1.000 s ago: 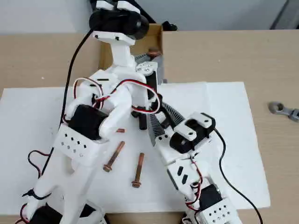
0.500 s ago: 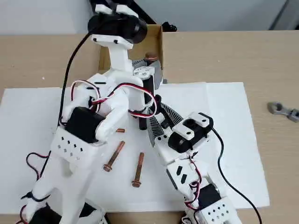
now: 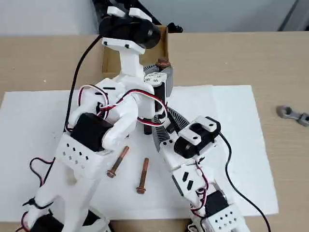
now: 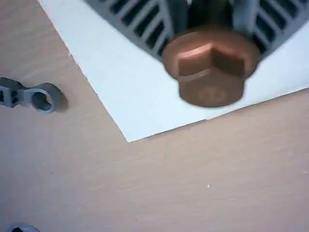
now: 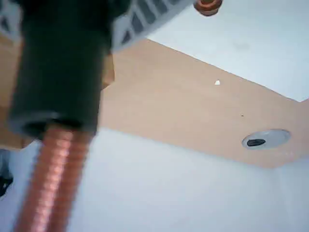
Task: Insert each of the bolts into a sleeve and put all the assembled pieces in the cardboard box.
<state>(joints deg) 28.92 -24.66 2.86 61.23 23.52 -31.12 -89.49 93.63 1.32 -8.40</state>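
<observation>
Left gripper (image 3: pixel 162 68) is clamping a bolt (image 4: pixel 210 67) at the far edge of the mat (image 3: pixel 231 121), just beside the cardboard box (image 3: pixel 165 38). Right gripper (image 3: pixel 163 126) is pinching the sleeve (image 5: pixel 58 63) mid-mat, threaded shank (image 5: pixel 53 183) sticking out. Probably boxing: I'd be lifting clear of the wall and releasing only inside.

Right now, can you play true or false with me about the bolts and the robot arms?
1. Two loose bolts lie on the white sheet. True.
2. The left gripper holds a third bolt. True.
3. The grey wrench lies in the cardboard box. False: it lies on the bare table, beside the sheet.
4. The right gripper holds a white sleeve. False: the sleeve is black.
</observation>
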